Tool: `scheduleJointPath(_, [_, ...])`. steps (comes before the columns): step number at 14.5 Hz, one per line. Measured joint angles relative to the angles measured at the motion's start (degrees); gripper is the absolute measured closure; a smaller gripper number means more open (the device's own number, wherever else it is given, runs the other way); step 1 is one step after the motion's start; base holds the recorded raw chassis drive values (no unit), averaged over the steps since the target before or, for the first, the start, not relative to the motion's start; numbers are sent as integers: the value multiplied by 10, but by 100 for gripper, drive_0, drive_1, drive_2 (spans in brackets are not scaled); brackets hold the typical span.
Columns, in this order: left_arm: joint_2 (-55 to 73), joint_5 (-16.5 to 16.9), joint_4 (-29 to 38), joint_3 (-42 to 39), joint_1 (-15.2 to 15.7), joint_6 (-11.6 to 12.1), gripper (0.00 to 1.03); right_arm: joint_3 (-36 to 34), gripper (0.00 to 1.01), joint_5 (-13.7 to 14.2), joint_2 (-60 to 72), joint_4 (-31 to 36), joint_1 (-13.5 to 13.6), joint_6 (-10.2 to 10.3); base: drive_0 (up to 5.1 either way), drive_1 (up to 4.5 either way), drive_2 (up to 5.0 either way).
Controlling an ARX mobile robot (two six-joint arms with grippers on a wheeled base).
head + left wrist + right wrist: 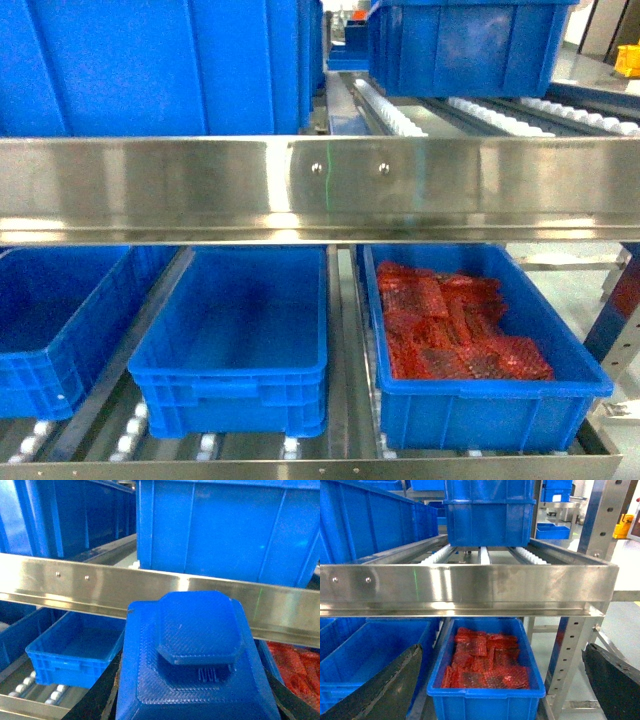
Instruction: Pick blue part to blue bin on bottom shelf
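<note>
Left wrist view: the blue part (197, 665) fills the foreground at 6 o'clock, held by the left gripper (195, 715), dark jaws pressed against its sides. Beyond, at 9 o'clock, the empty blue bin (75, 647) sits on the bottom shelf (320, 462). Carrying is in hand; next, pass under the steel rail (100, 587) and over that bin. The right gripper (500, 690) is spread, holding nothing.
</note>
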Motion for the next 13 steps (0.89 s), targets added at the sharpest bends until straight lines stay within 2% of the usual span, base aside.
scheduleJointPath(13, [0,0,-2,0,0,0,60,0,3,0,0,-2,0,0,0,0,0])
